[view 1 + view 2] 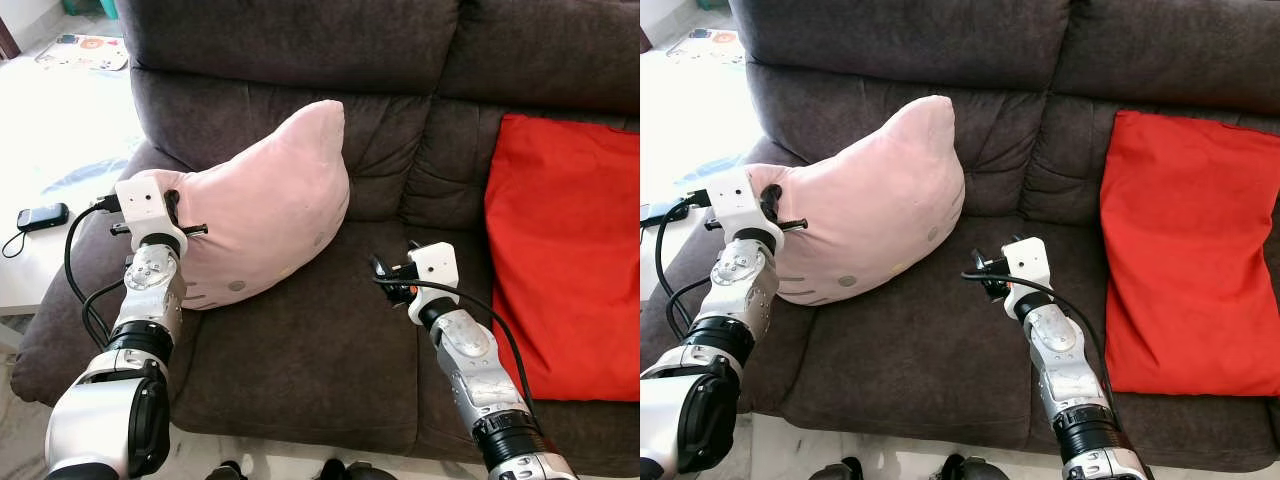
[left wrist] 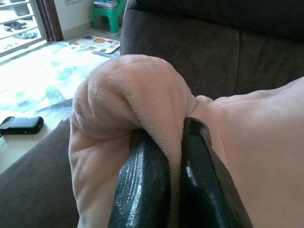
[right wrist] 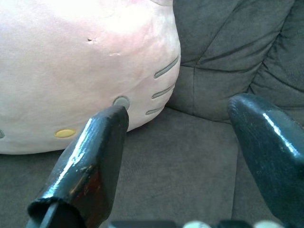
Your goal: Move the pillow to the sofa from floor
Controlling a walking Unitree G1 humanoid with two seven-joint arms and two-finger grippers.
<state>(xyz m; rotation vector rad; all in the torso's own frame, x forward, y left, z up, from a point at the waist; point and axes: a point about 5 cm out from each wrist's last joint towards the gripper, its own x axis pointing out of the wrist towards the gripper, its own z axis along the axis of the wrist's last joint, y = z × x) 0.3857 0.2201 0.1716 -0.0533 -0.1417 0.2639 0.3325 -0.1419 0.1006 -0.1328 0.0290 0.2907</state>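
Pillow (image 1: 265, 205) already sits on the sofa (image 1: 330, 340) seat, seemingly settled against the backrest. Left gripper (image 2: 173, 156) pinches its corner shut; right gripper (image 3: 180, 156) hangs open, empty. Release remains.

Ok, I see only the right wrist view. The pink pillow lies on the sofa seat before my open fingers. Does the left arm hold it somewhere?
Observer: Yes. The left end effector is shut on a fold of the pink pillow at its left corner.
Operator: Is the pillow fully on the sofa?
Observer: It rests on the seat of the sofa and leans against the backrest, close to the left armrest.
Operator: Is anything else on the seat?
Observer: A red cushion stands against the backrest, to the right of the right end effector, which is open and apart from the pillow.
Operator: And beyond the armrest?
Observer: A small black device lies on a white surface there.
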